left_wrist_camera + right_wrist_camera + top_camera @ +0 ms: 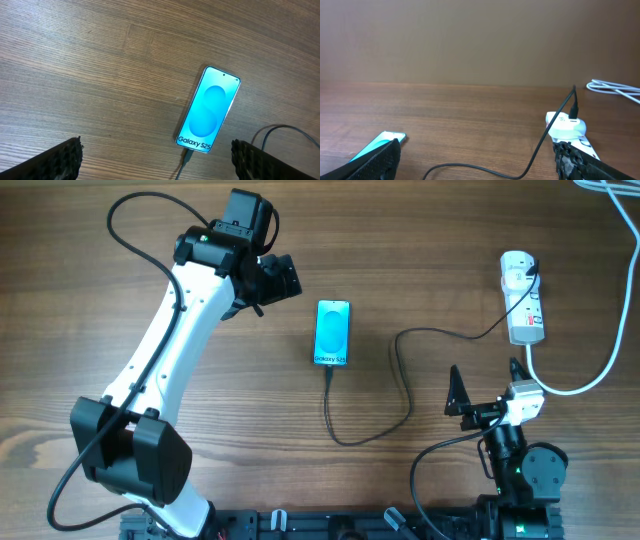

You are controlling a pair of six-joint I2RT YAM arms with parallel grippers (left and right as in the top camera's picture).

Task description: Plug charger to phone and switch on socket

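Observation:
The phone (333, 332) lies flat mid-table with its cyan screen up; it also shows in the left wrist view (208, 109) and at the left edge of the right wrist view (379, 142). The charger cable (372, 432) runs from the phone's bottom edge in a loop to the socket (523, 298), a white power strip at the right. The plug tip (186, 156) sits in the phone's bottom edge. My left gripper (277, 280) is open and empty, above the table left of the phone. My right gripper (490, 388) is open and empty, near the socket's front end (565, 127).
A thick white cord (600, 375) curves from the socket along the right edge and up to the far right corner. The right arm's base (520, 470) and black cables sit at the front right. The left arm (170, 360) spans the left side.

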